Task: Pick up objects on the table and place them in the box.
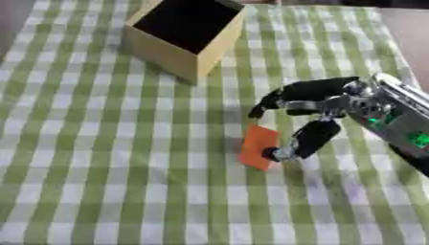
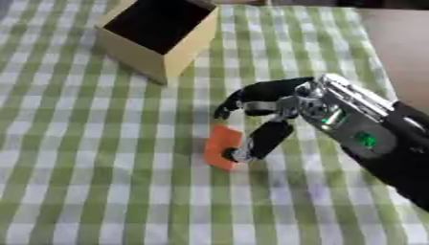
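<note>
Counter [image 1: 84, 158] covered with green-and-white checked cloth. Open wooden box [image 1: 186, 36] seen near far edge, dark inside, tilted in view. Small flat orange block [image 1: 258, 147] lying around counter's middle, toward right edge, well apart from box.

Right robot hand [image 1: 311, 117] entered from right side, fingers curled above block's far end, thumb tip touching its right edge. Block not yet pinched or lifted.

Block judged light, stiff, thin, likely smooth. Best taken across short width, thumb opposite fingers. Left robot hand not seen.
</note>
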Motion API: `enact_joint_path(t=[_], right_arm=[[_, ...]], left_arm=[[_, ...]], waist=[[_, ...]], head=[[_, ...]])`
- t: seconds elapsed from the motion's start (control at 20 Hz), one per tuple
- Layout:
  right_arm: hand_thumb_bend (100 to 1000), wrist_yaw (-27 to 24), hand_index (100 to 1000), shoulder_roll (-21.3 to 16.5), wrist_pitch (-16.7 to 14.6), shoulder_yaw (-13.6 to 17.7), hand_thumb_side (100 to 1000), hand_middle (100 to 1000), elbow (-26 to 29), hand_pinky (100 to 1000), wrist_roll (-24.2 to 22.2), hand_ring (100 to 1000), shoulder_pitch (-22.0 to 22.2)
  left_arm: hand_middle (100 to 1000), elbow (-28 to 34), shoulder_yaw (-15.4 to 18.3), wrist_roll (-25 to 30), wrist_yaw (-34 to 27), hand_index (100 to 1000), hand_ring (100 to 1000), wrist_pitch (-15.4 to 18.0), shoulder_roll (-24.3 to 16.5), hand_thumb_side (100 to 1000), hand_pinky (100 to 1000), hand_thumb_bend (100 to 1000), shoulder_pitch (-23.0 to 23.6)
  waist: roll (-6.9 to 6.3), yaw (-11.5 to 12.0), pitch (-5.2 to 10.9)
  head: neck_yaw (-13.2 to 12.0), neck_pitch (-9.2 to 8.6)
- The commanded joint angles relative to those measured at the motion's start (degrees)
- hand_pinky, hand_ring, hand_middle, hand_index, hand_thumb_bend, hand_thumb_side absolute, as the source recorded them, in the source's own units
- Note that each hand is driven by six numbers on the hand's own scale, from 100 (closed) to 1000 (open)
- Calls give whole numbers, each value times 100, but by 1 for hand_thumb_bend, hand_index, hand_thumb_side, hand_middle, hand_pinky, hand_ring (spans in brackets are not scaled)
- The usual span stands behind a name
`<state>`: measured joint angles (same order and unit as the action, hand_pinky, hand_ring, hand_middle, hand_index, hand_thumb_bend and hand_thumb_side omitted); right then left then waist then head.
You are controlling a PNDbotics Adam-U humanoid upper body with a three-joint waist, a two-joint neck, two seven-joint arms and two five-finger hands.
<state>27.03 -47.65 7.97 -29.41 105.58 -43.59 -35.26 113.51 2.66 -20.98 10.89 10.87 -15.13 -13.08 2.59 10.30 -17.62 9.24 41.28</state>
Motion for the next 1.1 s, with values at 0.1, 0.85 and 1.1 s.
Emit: enact_joint_path(t=[0.1,0.85,1.1], right_arm=[[307,-71,945,-182,56,150,602,830,284,913,18,931,-36],[393,239,943,-149,35,38,611,835,582,912,-198,932,60],[396,526,940,-13,-58,-22,612,835,281,912,-51,931,57]], left_arm=[[616,108,5,24,-4,712,591,15,-43,723,724,450,-64],[615,108,-10,79,-4,711,590,13,-43,724,725,448,-76],[615,108,-14,93,-11,711,590,13,-38,724,725,447,-84]], waist=[[-9,-1,113],[-7,5,134],[-15,21,121]], head=[[-15,-26],[5,-15],[15,-16]])
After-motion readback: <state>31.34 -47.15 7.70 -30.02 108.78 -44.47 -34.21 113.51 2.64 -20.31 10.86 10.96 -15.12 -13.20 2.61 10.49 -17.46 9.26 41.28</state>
